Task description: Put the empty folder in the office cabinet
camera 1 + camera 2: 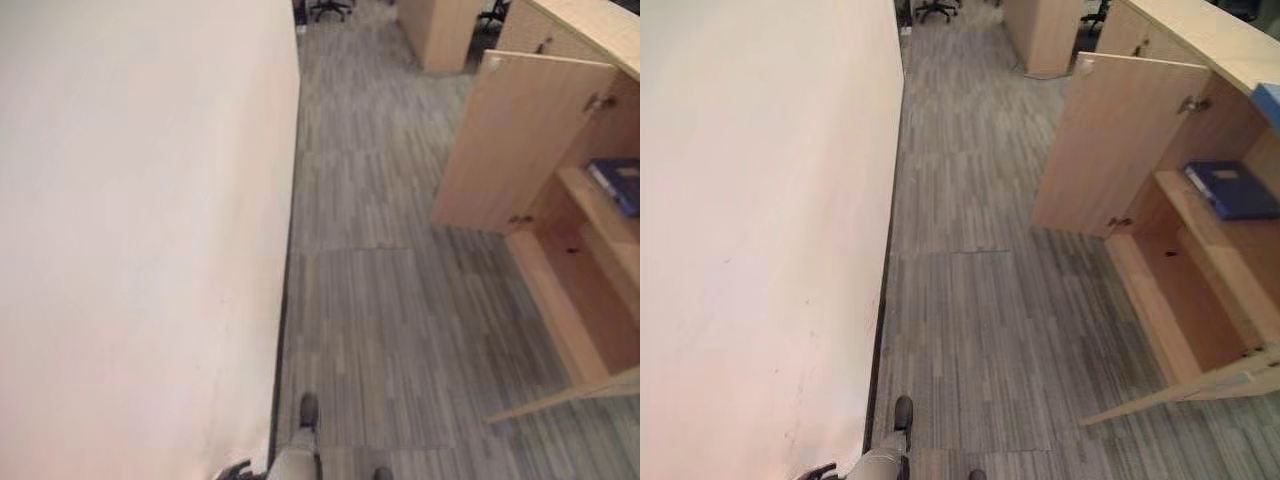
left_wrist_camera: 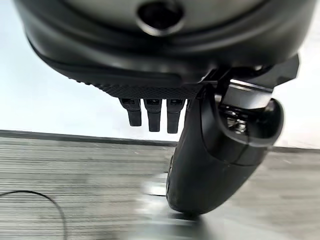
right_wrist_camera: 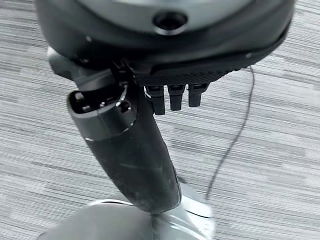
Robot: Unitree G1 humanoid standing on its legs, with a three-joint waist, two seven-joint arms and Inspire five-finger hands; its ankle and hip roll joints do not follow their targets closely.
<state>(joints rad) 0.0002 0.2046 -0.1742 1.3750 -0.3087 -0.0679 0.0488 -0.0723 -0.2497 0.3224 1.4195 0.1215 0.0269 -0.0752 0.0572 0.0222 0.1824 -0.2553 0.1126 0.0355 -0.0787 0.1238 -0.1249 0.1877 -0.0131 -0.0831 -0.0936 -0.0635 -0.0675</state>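
Grey striped carpet [image 1: 980, 300] runs in long planks down the middle of the room, from the near edge away to the far end, where the wheeled base of an office chair [image 1: 937, 10] stands. A plain white wall [image 1: 760, 230] fills the whole left side, meeting the carpet along a dark skirting line. On the right stands the office cabinet [image 1: 1200, 290], pale wood, with its far door [image 1: 1110, 145] swung wide open toward the room and its near door [image 1: 1185, 392] also open, low at the right edge. Inside, on the upper shelf [image 1: 1200, 215], a blue folder [image 1: 1232, 190] lies flat; the lower compartment beneath it is bare wood. A second blue thing sits on the cabinet top at the far right edge, too cropped to identify. More pale wooden furniture [image 1: 1040, 35] stands beyond, at the far end. The left hand [image 2: 220, 150] hangs over the carpet beside the wall, fingers [image 2: 154, 112] relaxed and holding nothing. The right hand [image 3: 130, 155] hangs over open carpet, its fingers [image 3: 176, 97] likewise loose and empty.
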